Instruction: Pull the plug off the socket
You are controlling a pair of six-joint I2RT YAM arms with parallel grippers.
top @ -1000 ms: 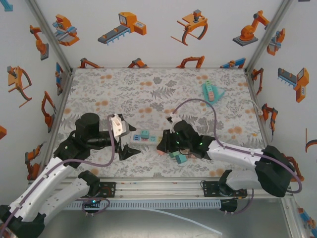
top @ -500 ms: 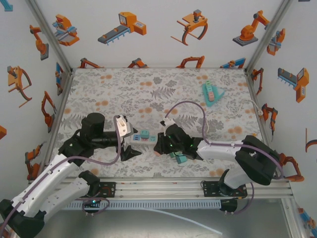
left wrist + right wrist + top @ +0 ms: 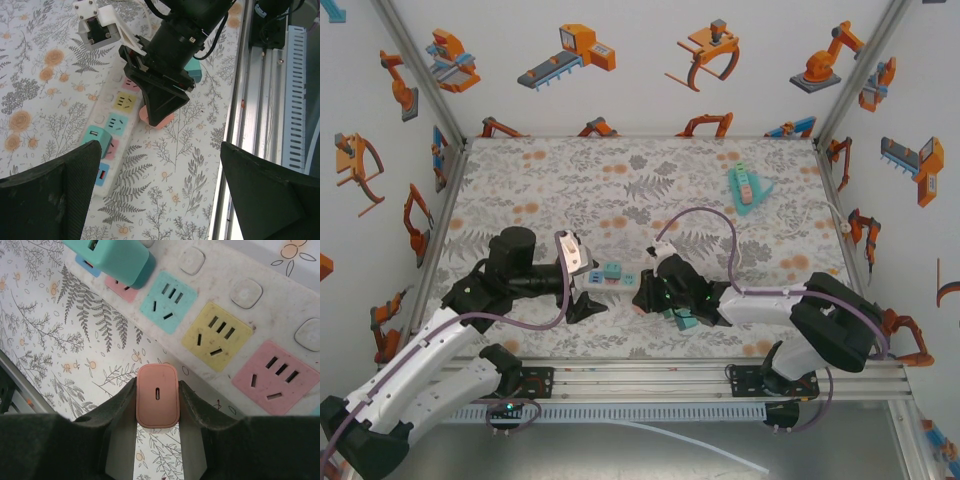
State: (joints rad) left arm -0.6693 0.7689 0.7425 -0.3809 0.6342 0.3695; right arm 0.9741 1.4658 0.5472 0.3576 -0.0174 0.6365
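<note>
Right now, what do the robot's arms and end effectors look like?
The left arm and right arm have white shell links joined by black cylindrical joints, with a purple cable along each. The left end effector and right end effector each have two black wedge-shaped fingers; white camera mounts sit behind them.

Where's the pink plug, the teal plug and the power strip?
pink plug (image 3: 157,395), right wrist view, its slotted face
teal plug (image 3: 117,257), right wrist view, its top
power strip (image 3: 217,277), right wrist view, white casing

The pink plug (image 3: 157,395) is out, just beside the empty yellow and pink sockets of the white power strip (image 3: 220,270). A teal plug (image 3: 117,257) sits plugged in farther along the strip.
</note>
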